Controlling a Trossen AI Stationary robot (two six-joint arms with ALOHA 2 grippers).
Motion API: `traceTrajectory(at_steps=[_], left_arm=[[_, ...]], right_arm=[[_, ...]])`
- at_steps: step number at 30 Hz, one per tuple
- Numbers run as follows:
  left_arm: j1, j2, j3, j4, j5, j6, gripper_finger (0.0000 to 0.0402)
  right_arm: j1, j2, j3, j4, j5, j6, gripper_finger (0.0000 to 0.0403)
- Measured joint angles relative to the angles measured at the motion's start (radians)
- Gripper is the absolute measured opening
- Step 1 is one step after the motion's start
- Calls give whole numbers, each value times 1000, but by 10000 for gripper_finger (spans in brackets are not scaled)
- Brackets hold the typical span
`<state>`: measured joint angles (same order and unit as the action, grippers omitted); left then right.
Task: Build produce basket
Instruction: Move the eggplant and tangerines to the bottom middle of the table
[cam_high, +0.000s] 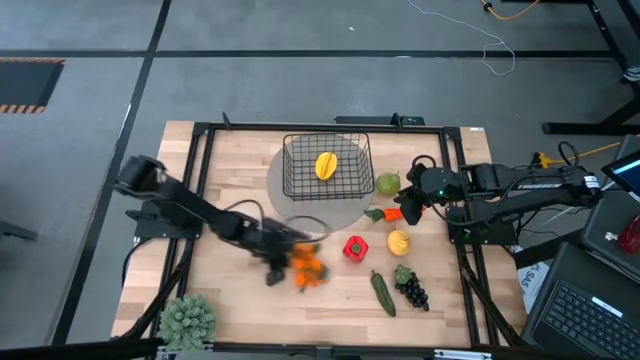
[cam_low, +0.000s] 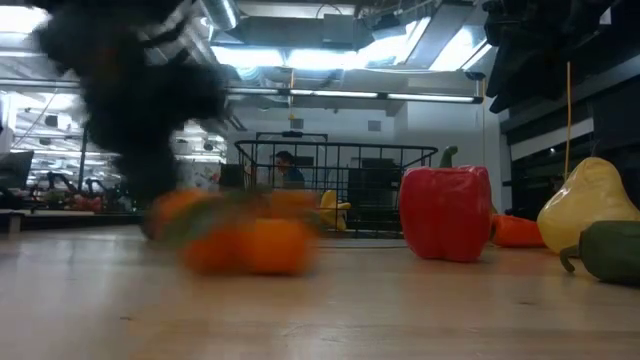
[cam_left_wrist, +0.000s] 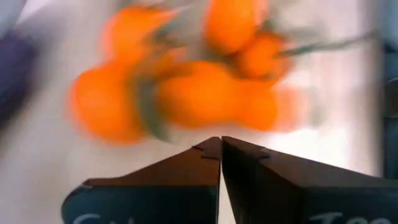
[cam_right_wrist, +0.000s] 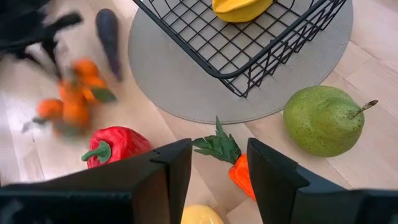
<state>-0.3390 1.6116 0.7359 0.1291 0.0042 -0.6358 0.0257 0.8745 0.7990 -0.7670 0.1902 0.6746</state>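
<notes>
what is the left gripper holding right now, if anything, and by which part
Nothing that shows. The left gripper is shut with its fingers together just short of the oranges, nothing visible between them. The right gripper is open above the carrot, empty.

The basket (cam_high: 327, 166) is black wire in an open grid, standing on a plain grey round mat (cam_high: 330, 205); a yellow starfruit (cam_high: 326, 165) lies inside it. Just beside the mat sits a green pear-shaped fruit (cam_right_wrist: 323, 120), speckled, with a brown stem. Near it, the carrot (cam_right_wrist: 239, 173) is orange with green leaves. The pepper (cam_low: 446, 212) is glossy red with a green stalk. The oranges (cam_left_wrist: 186, 93) are bright orange with green leaves. The bench (cam_high: 240, 180) is pale wood with visible plank lines. The plant (cam_high: 187, 320) is grey-green.
</notes>
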Motion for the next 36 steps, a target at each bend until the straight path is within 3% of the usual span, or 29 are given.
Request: traceTrajectory(at_steps=[2, 4, 7, 10, 13, 16, 19, 21, 24, 26, 31, 36], left_arm=[[16, 69, 115, 27, 33, 130, 0], [26, 115, 229, -53, 70, 224, 1], [34, 134, 386, -303, 74, 308, 1], [32, 126, 503, -586, -27, 334, 1], [33, 110, 595, -884, -135, 315, 1], [37, 98, 641, -1164, -230, 204, 1], [55, 102, 621, -1443, -335, 57, 1], [76, 100, 559, -1520, -443, -2, 1], [109, 103, 435, -1428, -573, -3, 0], [130, 103, 356, -1307, -576, 53, 0], [189, 103, 205, -959, -523, 198, 0], [180, 103, 202, -638, -364, 286, 0]], right_arm=[[0, 0, 0, 0, 0, 0, 143], [0, 0, 0, 0, 0, 0, 143], [0, 0, 0, -6, 0, -1, 143], [0, 0, 0, -10, 0, -3, 143], [0, 0, 0, -10, 0, -4, 143], [0, 0, -2, -8, 0, -3, 143], [0, 0, -12, -5, 0, -3, 143], [0, 0, -26, -1, 0, -3, 143], [0, 0, -43, 2, 0, 0, 143], [0, 1, -52, 5, 0, 6, 143], [0, 2, -52, 11, -1, 23, 143], [0, 2, -52, 17, 0, 23, 143]])
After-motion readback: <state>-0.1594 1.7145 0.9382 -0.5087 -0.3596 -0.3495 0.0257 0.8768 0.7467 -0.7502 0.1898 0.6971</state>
